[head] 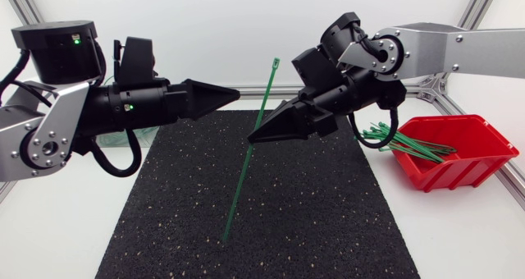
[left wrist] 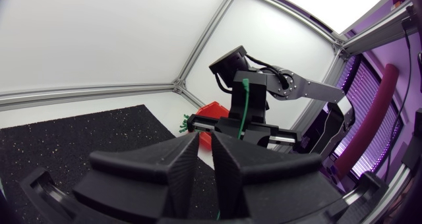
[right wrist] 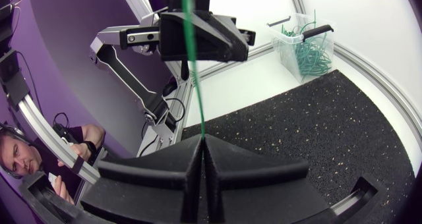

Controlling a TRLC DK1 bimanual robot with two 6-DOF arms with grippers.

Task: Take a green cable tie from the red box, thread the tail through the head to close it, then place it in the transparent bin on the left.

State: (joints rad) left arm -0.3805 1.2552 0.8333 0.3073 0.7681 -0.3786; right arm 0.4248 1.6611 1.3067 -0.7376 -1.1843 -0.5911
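A long green cable tie [head: 238, 185] hangs nearly upright over the black mat, head end up, tail just above the mat. My right gripper [head: 251, 138] is shut on it about midway along; in the right wrist view the tie [right wrist: 194, 85] rises from between its closed fingertips [right wrist: 201, 140]. My left gripper [head: 236, 92] points at the tie's upper part from the left, a short way off. Its fingers [left wrist: 204, 135] stand slightly open with nothing between them, and the tie [left wrist: 242, 109] shows ahead of them. The red box [head: 459, 152] holds several more green ties.
The black mat [head: 271, 221] covers the table's middle. The transparent bin [right wrist: 304, 43], with green ties inside, stands off the mat at the far left, mostly hidden behind my left arm in the head view. The red box [left wrist: 214, 112] sits at the mat's right.
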